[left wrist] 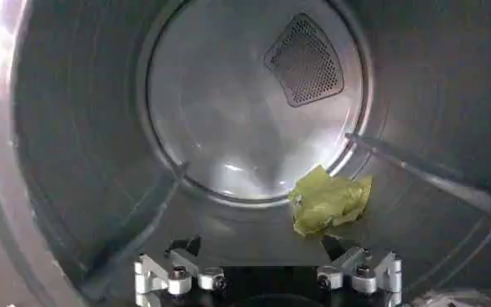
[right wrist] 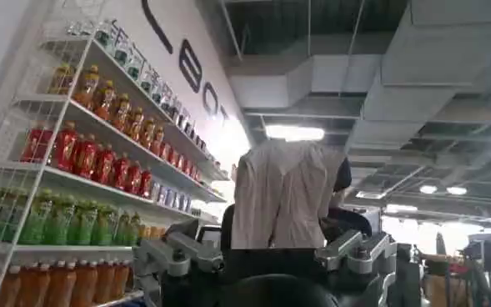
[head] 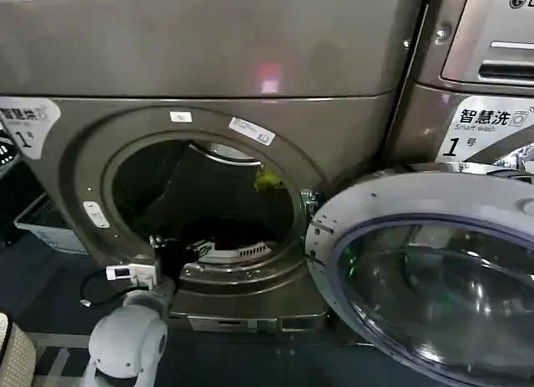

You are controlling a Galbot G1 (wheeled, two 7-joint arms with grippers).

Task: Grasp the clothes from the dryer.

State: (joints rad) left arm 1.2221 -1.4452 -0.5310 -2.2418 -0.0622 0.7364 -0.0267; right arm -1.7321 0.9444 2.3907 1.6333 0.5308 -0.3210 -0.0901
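Left tool (head: 171,252) sits at the lower lip of the dryer (head: 209,70) mouth in the head view, lower left of centre; whether its fingers are apart cannot be told from here. Round door (head: 434,278) hangs swung out at the lower right, beside the mouth, not across it. A second machine (head: 484,95) stands at the upper right. A small yellow-green spot, the clothes (head: 267,181), shows inside the drum, up and right of the tool.

Left wrist view: left tool (left wrist: 266,275) at the bottom edge, fingers apart, nothing between them. The clothes (left wrist: 328,200) lie crumpled on the drum wall at the rim of the back plate, right of centre, just beyond the tool's right-hand finger (left wrist: 358,267), not touching. Long axis roughly level, slightly raised toward the right. A drum paddle (left wrist: 437,175) runs just right of them.

Right wrist view: right tool (right wrist: 266,267) at the bottom edge, fingers apart and empty, with drink shelves (right wrist: 87,158) off to the left.
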